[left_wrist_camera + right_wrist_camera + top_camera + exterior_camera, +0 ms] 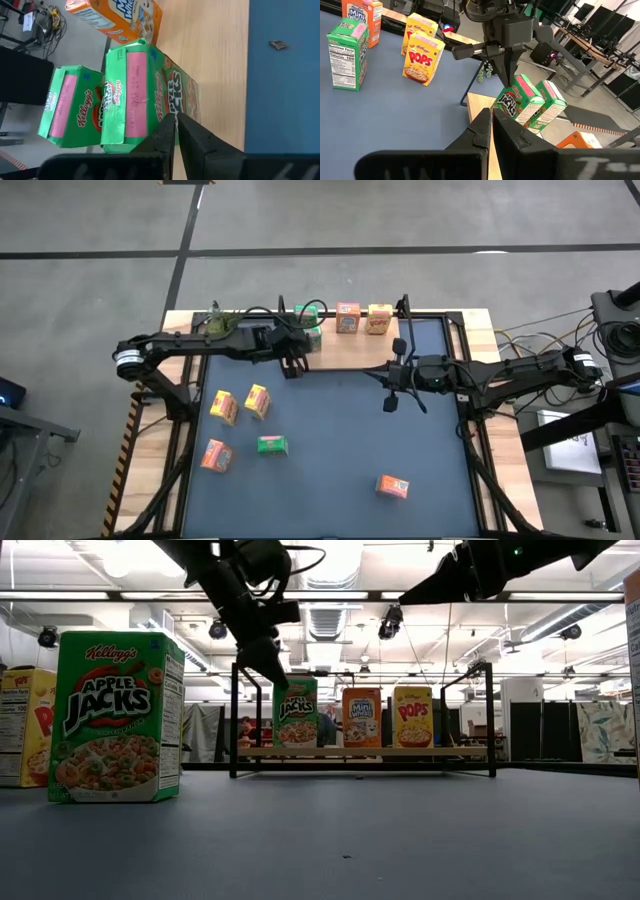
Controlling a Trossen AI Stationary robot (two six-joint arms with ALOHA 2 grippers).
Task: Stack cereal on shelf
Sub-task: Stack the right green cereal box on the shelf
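Observation:
The shelf [350, 350] [440, 752] is a light-wood board with black posts at the table's far edge. On it stand a green cereal box [145, 95] [297, 712] with a second green box [75, 107] behind it, an orange box [362, 717] and a yellow box [413, 717]. My left gripper [296, 363] [176, 131] is shut and points down just above the front green box's top edge. My right gripper [392, 395] [491, 120] is shut and hovers over the mat, right of the shelf's middle. Several more boxes lie on the mat. My left gripper's shut fingertips [506, 80] stand right at the top edge [516, 81] of the front green box, coming from above. Whether they touch it, I cannot tell. The box stands upright on the shelf board.
On the dark-blue mat [340, 430] lie two yellow boxes [223, 407] [257, 400], an orange box [215, 455], a green box [271, 445] and another orange box [392, 486]. A green plant [215, 320] stands at the table's far left corner.

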